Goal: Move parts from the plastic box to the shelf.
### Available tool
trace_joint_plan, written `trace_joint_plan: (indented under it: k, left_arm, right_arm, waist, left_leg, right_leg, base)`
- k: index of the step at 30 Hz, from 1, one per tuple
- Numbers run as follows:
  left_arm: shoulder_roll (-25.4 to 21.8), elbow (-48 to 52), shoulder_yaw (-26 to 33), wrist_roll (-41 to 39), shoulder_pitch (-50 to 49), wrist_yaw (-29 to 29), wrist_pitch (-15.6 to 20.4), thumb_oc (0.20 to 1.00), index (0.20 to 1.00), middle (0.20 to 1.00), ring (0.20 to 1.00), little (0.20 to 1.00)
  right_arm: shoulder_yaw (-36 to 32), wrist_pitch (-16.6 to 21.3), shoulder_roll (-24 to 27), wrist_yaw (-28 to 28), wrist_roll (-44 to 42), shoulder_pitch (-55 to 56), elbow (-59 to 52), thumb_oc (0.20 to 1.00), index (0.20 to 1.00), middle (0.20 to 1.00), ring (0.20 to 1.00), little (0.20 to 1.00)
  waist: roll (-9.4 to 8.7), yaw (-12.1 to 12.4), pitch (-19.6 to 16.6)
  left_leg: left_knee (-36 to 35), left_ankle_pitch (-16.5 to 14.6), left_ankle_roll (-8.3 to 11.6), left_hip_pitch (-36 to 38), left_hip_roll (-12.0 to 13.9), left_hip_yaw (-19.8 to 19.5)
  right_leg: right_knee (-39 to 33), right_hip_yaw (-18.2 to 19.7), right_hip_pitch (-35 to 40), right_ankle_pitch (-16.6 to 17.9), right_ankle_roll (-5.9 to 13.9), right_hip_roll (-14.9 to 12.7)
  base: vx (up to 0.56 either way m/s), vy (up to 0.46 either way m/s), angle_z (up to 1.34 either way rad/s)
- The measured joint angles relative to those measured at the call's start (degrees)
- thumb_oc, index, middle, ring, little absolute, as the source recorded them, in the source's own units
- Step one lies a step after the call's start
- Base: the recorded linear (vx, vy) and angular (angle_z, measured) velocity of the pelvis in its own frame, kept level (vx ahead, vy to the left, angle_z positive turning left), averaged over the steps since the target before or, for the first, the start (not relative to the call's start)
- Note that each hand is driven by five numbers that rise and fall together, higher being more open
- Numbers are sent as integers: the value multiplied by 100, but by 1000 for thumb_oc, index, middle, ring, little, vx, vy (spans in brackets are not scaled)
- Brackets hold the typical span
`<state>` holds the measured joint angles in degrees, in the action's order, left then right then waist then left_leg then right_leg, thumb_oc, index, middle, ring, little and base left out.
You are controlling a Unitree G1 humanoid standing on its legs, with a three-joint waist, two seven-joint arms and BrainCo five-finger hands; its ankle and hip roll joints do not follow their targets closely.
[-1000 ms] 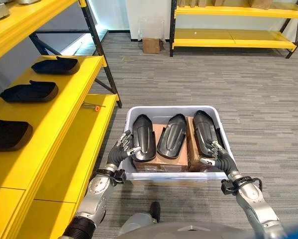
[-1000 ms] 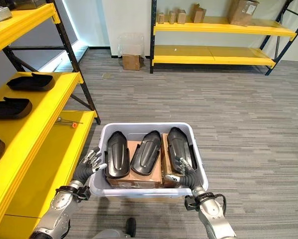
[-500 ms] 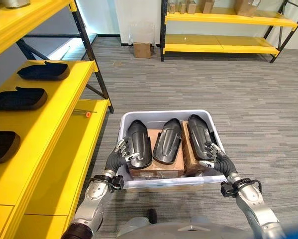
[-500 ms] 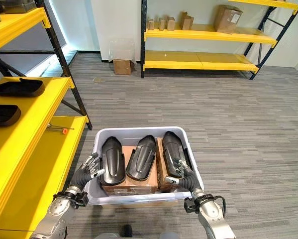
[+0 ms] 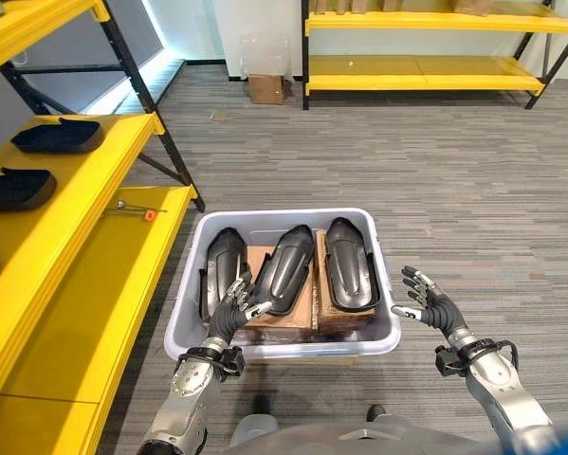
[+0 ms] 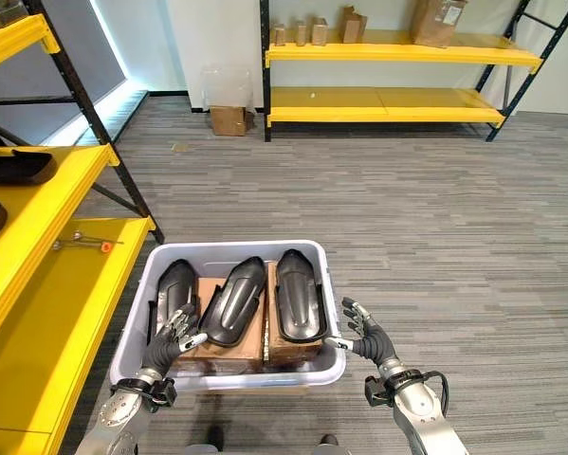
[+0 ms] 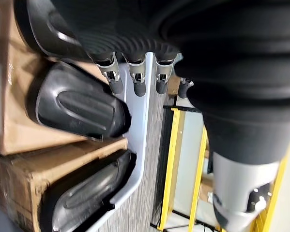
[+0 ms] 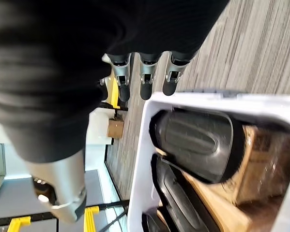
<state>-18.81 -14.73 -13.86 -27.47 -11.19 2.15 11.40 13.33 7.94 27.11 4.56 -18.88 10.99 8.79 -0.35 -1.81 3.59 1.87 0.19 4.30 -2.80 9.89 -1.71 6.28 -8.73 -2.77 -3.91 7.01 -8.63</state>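
1. Two robot hands show at the near end of the plastic box (image 5: 285, 343): the left robot hand (image 5: 232, 311) reaches over the near left rim with fingers straight and spread above the leftmost part (image 5: 223, 270), holding nothing.
2. Off the box's right wall, the right robot hand (image 5: 429, 303) hangs over bare floor (image 5: 454, 209) just beside the rim, fingers spread wide and empty.
3. Half a second ago both hands hovered over the box's near corners; the right one has since come clear of the wall, and the left has moved farther in over the box.
4. Three dark parts lie side by side in the box on cardboard cartons (image 5: 293, 303): the leftmost, the middle part (image 5: 286, 268) tilted toward it, and the right part (image 5: 348, 263).
5. More dark parts (image 5: 16, 188) rest on the yellow shelf (image 5: 84, 246) to the left, whose lower board runs close along the box's left side.
6. Right of the box and beyond it, the grey floor lies open up to a far yellow rack (image 5: 426, 71) and a small carton (image 5: 265, 88).
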Motion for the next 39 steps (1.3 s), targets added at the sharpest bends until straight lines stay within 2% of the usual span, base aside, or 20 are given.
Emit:
trace_joint_plan:
  k: [2,6,12,16,18,20,22,25,29,32,39]
  left_arm:
    - [10,0,10,-1,-2,4,1,1000,1000,1000,1000,1000]
    - [4,0,71,-14,-2,2,3,1000,1000,1000,1000,1000]
    - [-7,4,134,-67,71,0,16,1000,1000,1000,1000,1000]
    - [-45,85,50,-130,554,-11,44,1000,1000,1000,1000,1000]
    - [-99,280,28,-207,598,-81,130,1000,1000,1000,1000,1000]
    - [-266,306,0,-352,768,-153,204,1000,1000,1000,1000,1000]
    - [-304,315,-122,-406,1063,-246,204,1000,1000,1000,1000,1000]
    - [-316,399,-342,-487,1269,-248,239,1000,1000,1000,1000,1000]
    - [-465,449,-448,-566,1389,-276,276,1000,1000,1000,1000,1000]
    - [-467,453,-465,-568,1471,-362,277,1000,1000,1000,1000,1000]
    - [-548,456,-658,-574,1561,-441,293,1000,1000,1000,1000,1000]
  right_arm:
    - [3,1,9,-2,-5,-8,-3,1000,1000,1000,1000,1000]
    - [14,7,14,-24,-2,-110,-3,1000,1000,1000,1000,1000]
    - [130,156,55,-155,57,-1203,9,1000,1000,1000,1000,1000]
    - [535,287,62,-380,287,-2640,485,1000,1000,1000,1000,1000]
    - [899,288,-25,-572,498,-3033,942,1000,1000,1000,1000,1000]
    - [1006,301,-301,-761,492,-3505,1323,1000,1000,1000,1000,1000]
    - [1019,279,-449,-928,492,-3741,1435,1000,1000,1000,1000,1000]
    - [1064,241,-727,-1159,449,-4087,2027,1000,1000,1000,1000,1000]
    - [1151,245,-834,-1342,391,-4432,2275,1000,1000,1000,1000,1000]
    - [1174,226,-858,-1505,220,-4753,2789,1000,1000,1000,1000,1000]
    - [1164,162,-811,-1671,9,-5247,3363,1000,1000,1000,1000,1000]
  waist:
    - [-8,-46,-2]
    - [-8,-22,21]
    - [75,23,93]
    - [205,269,361]
    - [180,462,512]
    - [104,425,648]
    - [111,469,870]
    - [153,559,1182]
    - [209,577,1331]
    - [321,633,1439]
    - [418,783,1657]
  left_leg:
    - [-73,4,6,49,103,113]
    - [-166,3,1,184,101,198]
    - [-170,11,12,163,15,262]
    - [-21,135,48,-368,-94,201]
    - [80,176,86,-546,-123,145]
    - [266,167,78,-953,-192,123]
    - [363,226,124,-1226,-226,98]
    - [482,174,69,-1279,-343,116]
    - [751,143,55,-1620,-408,104]
    - [858,142,52,-1834,-465,63]
    - [964,134,43,-1930,-508,1]
  right_leg:
    - [63,56,-85,-14,-13,57]
    - [130,148,-82,-52,-19,47]
    - [325,219,-235,-116,43,-51]
    - [685,239,-802,-104,29,-148]
    - [805,220,-1016,-80,27,-188]
    - [1052,237,-1411,-130,6,-256]
    - [1223,252,-1698,-97,13,-310]
    - [1352,315,-1771,-140,28,-427]
    - [1514,349,-2071,-142,30,-508]
    - [1588,345,-2241,-141,32,-553]
    - [1681,311,-2281,-143,36,-594]
  base:
    - [25,-128,-20]
    - [21,-72,-13]
    - [-25,-3,-4]
    - [-148,18,7]
    - [-233,37,10]
    - [-119,36,4]
    - [-99,40,8]
    - [-78,42,1]
    - [-66,38,4]
    - [-51,27,8]
    - [-30,15,4]
